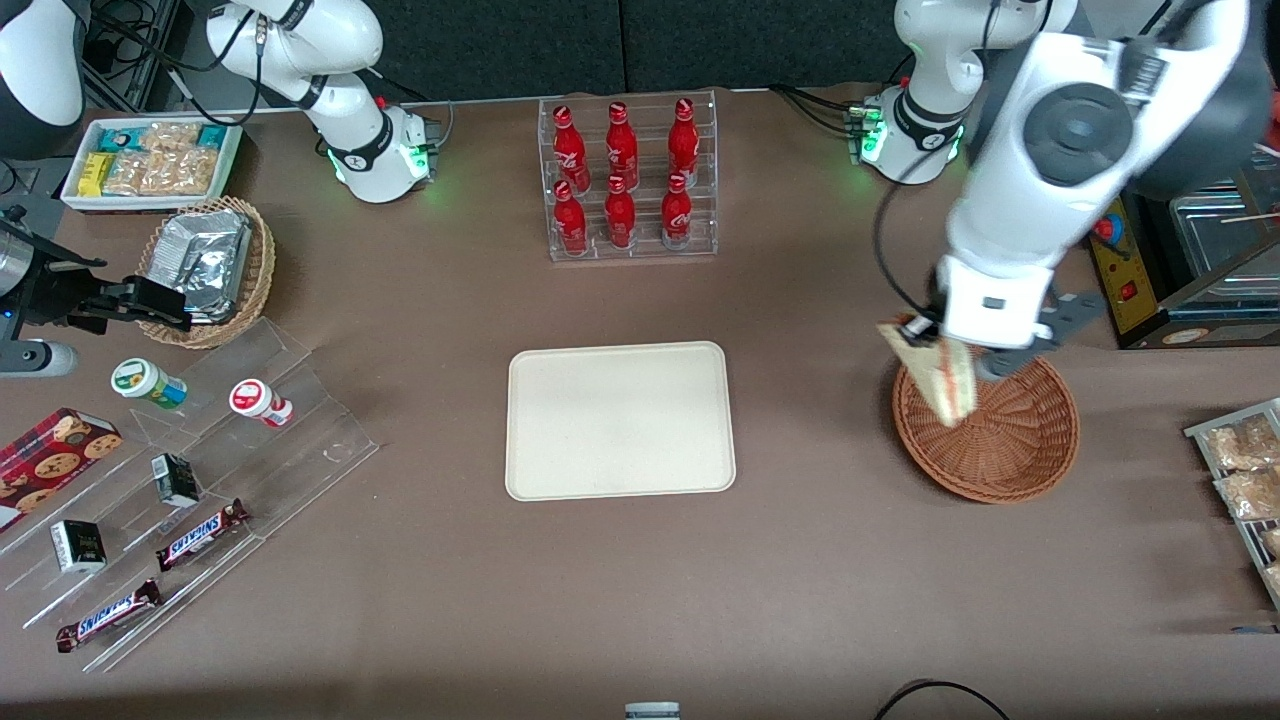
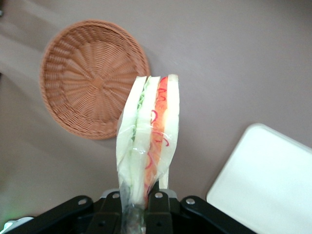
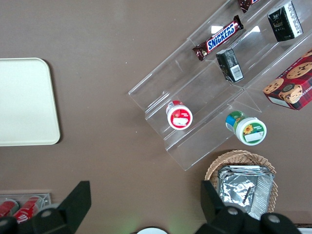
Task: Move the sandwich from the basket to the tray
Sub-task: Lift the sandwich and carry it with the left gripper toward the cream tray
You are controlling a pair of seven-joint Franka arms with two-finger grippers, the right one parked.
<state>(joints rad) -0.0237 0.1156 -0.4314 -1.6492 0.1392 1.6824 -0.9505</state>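
Left wrist view shows the sandwich (image 2: 148, 139) pinched at one end between the two fingers of the gripper (image 2: 140, 207). It is wrapped in clear film, and its cream bread layers, green filling and red-orange filling face the camera edge-on. It hangs in the air, clear of the brown table. The basket (image 2: 92, 78) lies below, with nothing in it, its woven bottom fully in sight. A corner of the tray (image 2: 268, 180) shows nearby on the table.

From the front, the sandwich (image 1: 938, 375) hangs tilted under the gripper (image 1: 945, 345), above the rim of the basket (image 1: 1000, 440) on the side that faces the tray (image 1: 620, 420). The tray lies flat and bare in the middle of the table, well apart from the basket, which sits toward the working arm's end.

Farther from the front camera than the tray stands a clear rack (image 1: 630, 180) holding six red bottles in two rows. Toward the parked arm's end are a tan basket (image 1: 257, 288) with foil packets, a white bin (image 1: 150, 160) of snack packets, and a clear stepped stand (image 1: 200, 480) with two small jars, dark cartons and Snickers bars. A cookie box (image 1: 50, 460) lies beside the stand. At the working arm's edge of the table, bagged snacks (image 1: 1245, 470) lie in a tray.
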